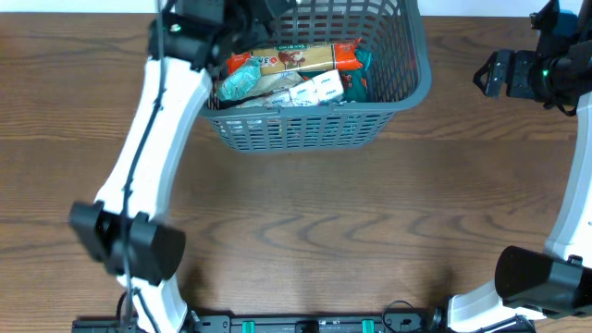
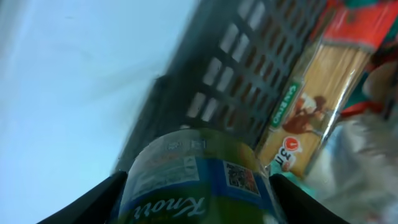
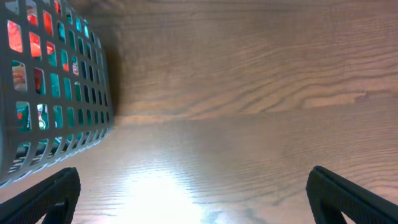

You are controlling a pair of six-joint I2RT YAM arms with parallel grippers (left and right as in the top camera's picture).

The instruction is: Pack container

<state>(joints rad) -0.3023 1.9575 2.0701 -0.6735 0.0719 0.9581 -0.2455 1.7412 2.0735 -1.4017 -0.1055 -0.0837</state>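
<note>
The dark grey lattice basket (image 1: 407, 88) stands at the back middle of the table and holds several grocery items, among them a long spaghetti pack (image 1: 296, 57). My left gripper (image 2: 198, 199) is over the basket's back left corner, shut on a Knorr jar (image 2: 196, 180) with a blue and green label. The basket's inner wall (image 2: 249, 81) and the spaghetti pack (image 2: 317, 93) show beyond the jar. My right gripper (image 3: 193, 199) is open and empty above bare wood, right of the basket (image 3: 56, 93).
White wrapped packs (image 1: 310, 90) and a teal bag (image 1: 242, 83) lie in the basket's front part. The wood table (image 1: 324, 222) stretches in front of the basket. The right arm (image 1: 541, 74) is at the far right edge.
</note>
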